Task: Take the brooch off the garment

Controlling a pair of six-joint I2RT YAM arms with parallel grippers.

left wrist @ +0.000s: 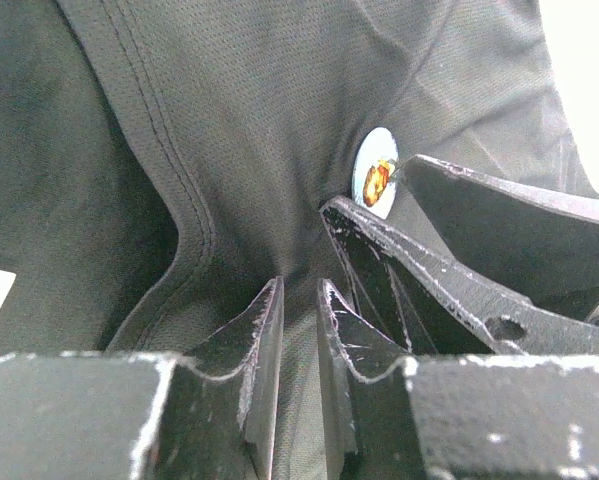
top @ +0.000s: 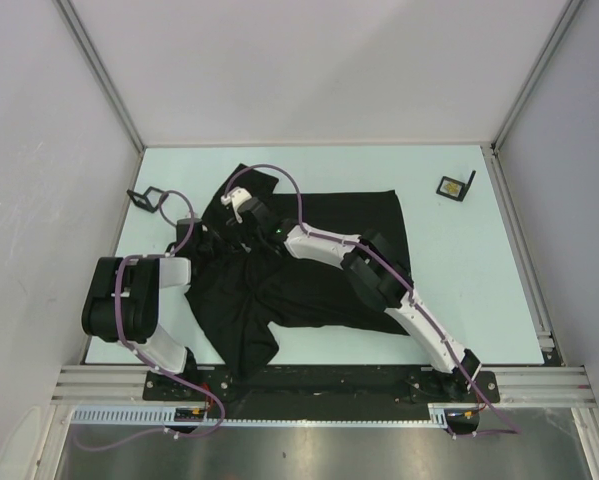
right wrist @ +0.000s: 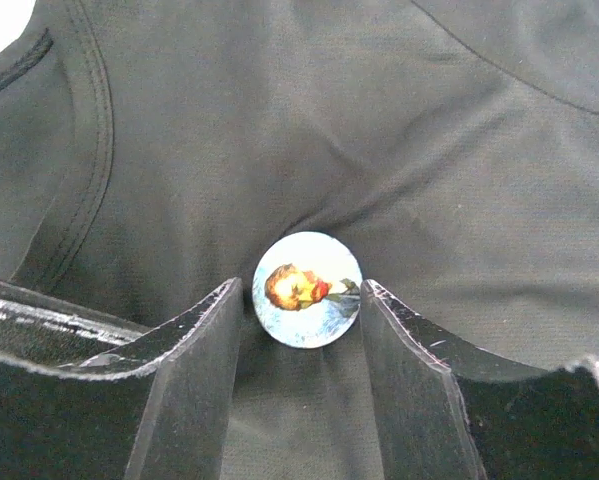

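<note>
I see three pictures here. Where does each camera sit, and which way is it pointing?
Top external: fixed above and behind the arms, looking down on the table; the left arm, the right arm and the black T-shirt show.
Left wrist: on the left arm's wrist, looking along the left pincer at the T-shirt close up; the right pincer shows at right.
Right wrist: on the right arm's wrist, looking past its own fingers at the brooch between them.
Shared: both wrist views show the brooch and the T-shirt.

R gripper (right wrist: 301,292) jaws apart, round brooch (right wrist: 307,290) btwn fingertips, pale blue w/ orange-red figure, sitting on black garment (right wrist: 459,150), fabric puckered around it, curved seam (right wrist: 94,110) upper L, finger contact unclear
</note>
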